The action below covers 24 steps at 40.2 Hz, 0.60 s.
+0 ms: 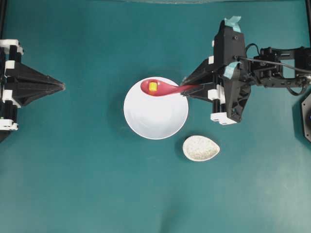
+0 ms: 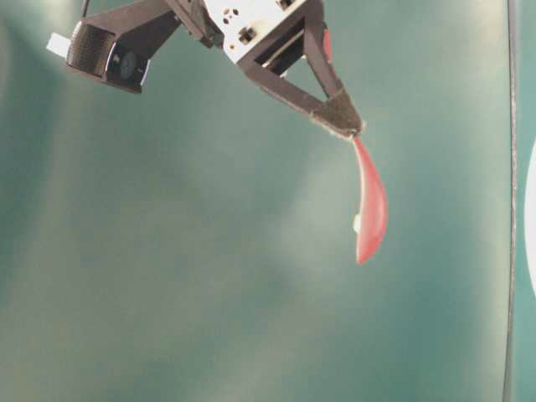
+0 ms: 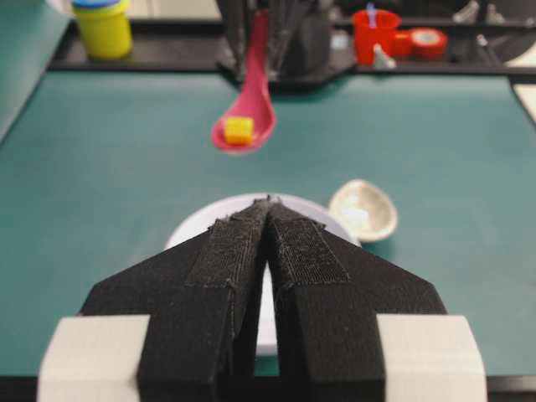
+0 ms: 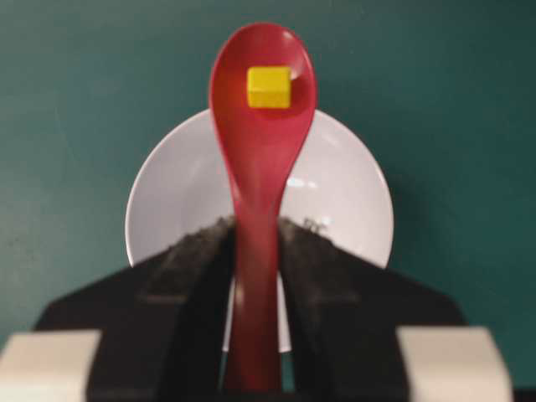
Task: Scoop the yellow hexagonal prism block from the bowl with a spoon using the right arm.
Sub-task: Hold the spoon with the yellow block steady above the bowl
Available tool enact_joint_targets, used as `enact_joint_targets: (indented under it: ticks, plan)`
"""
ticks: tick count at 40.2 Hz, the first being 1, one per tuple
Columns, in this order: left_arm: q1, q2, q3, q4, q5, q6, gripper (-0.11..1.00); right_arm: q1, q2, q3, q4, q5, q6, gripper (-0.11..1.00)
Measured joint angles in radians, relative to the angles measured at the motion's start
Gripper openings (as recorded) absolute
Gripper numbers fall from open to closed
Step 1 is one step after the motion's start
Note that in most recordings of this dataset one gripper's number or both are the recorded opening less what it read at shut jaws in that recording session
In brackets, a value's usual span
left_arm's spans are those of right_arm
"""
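1. Right gripper point(image 1: 183, 89) pinches the spoon point(image 1: 160, 88) by its handle; in the right wrist view the handle runs up between both fingers, pads pressed against it on each side.
2. Spoon is pink-red and points away from the right gripper toward the left of the overhead view, scoop end over the upper-left part of the bowl point(image 1: 155, 116).
3. Yellow hexagonal prism block point(image 1: 153, 87) sits inside the scoop, near the middle of it. Right wrist view shows it clearly point(image 4: 269, 87), resting in the hollow, much smaller than the scoop.
4. Spoon is lifted clear of the bowl: the left wrist view shows the scoop point(image 3: 244, 126) hanging in the air above and behind the white rim point(image 3: 188, 230), block point(image 3: 239, 131) in it.
5. Table-level view: spoon point(image 2: 370, 205) hangs from the finger tips, edge-on. Block can't be made out for sure there.
6. Bowl is plain white, standing on the green table point(image 1: 73, 184), nothing visible inside it in the overhead view.
7. Left gripper point(image 1: 62, 86) is parked at the left edge of the overhead view, well apart from the bowl. Fingers pressed together, tips touching, nothing between them (left wrist view point(image 3: 268, 201)).
8. Speckled egg-shaped spoon rest point(image 1: 200, 148) lies just beside the bowl, on its lower right in the overhead view, not touching it.
9. Left wrist view background: a yellow tub point(image 3: 102, 27) and a red cup point(image 3: 374, 35) at the far end of the table.
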Motion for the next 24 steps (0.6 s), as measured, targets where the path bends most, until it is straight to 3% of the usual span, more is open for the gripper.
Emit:
enact_joint_targets:
  ticks: [24]
  plan:
    - [0.0, 0.002, 0.0, 0.0, -0.008, -0.003, -0.01, 0.0, 0.0, 0.0, 0.0, -0.005, 0.011, 0.24]
